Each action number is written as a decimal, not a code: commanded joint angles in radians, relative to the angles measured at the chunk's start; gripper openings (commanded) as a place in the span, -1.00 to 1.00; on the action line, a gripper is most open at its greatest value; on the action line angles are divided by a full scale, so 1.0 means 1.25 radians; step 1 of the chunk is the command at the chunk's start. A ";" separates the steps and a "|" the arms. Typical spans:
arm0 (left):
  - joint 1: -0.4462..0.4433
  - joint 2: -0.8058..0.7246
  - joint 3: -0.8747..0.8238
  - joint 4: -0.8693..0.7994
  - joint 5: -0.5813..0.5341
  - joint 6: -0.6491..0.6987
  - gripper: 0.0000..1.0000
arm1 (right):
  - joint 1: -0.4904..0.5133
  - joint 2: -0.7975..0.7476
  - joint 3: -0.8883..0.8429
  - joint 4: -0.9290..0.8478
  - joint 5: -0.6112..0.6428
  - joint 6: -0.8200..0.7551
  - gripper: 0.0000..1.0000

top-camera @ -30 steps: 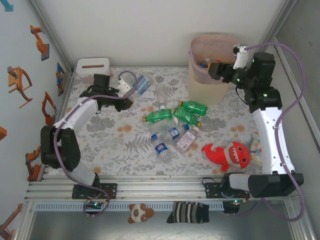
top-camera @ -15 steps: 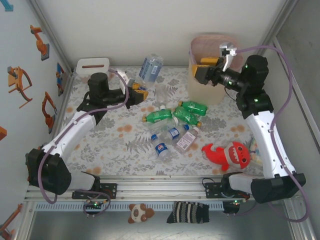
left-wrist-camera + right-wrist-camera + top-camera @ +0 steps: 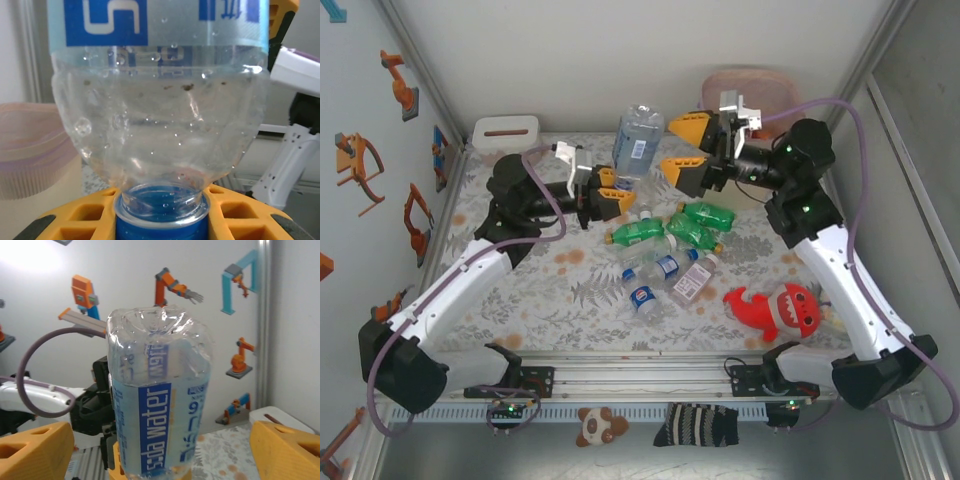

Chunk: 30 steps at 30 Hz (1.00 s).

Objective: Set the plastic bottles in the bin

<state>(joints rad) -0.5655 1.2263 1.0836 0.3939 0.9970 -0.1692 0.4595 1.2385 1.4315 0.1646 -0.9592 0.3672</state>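
My left gripper is shut on the blue cap of a clear plastic bottle with a blue label, holding it upside down above the table. In the left wrist view the bottle rises straight from the orange pads. My right gripper is open, its orange fingers wide on either side of the bottle and apart from it. Several more bottles, green and clear, lie mid-table. The bin stands at the back right, mostly hidden behind my right arm.
A red plush shark lies at the front right. A low white box sits at the back left. Walls close in the table on the left, back and right. The bin's pink rim shows in the left wrist view.
My left arm has carried the bottle right and turned it upside down. My right arm has left the bin and swung left to the bottle, its jaws opening wider.
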 commanded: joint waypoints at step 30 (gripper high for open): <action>-0.068 0.007 0.039 0.079 0.010 0.005 -0.45 | 0.091 0.063 0.046 0.168 -0.069 0.125 -0.01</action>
<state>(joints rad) -0.6464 1.2366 1.1156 0.4706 1.0103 -0.2089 0.5694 1.3293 1.4704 0.3500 -1.0542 0.4980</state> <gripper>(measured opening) 0.324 0.502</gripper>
